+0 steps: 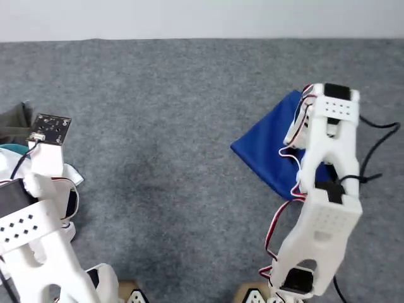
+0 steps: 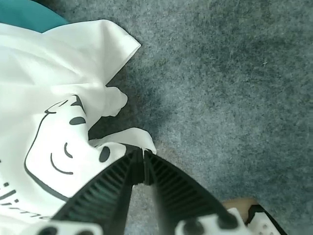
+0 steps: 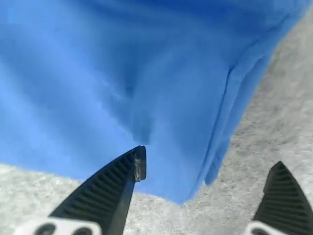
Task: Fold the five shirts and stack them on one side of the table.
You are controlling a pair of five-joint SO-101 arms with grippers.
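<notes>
A white shirt (image 2: 44, 98) with a smiling-face print lies crumpled on the grey carpeted table; in the high view it peeks out under the left arm (image 1: 74, 175). My left gripper (image 2: 143, 157) is shut and empty, above a folded edge of this white shirt. A blue shirt (image 1: 268, 148) lies folded at the right side of the table, partly hidden by the right arm (image 1: 328, 158). My right gripper (image 3: 210, 166) hangs open just above the blue shirt (image 3: 122, 73), near its folded edge, with nothing between its fingers.
A teal shirt (image 1: 11, 149) (image 2: 29, 12) and a dark grey shirt (image 1: 14, 121) lie bunched at the left edge beside the white one. The grey table surface (image 1: 170, 126) stretches between the two arms.
</notes>
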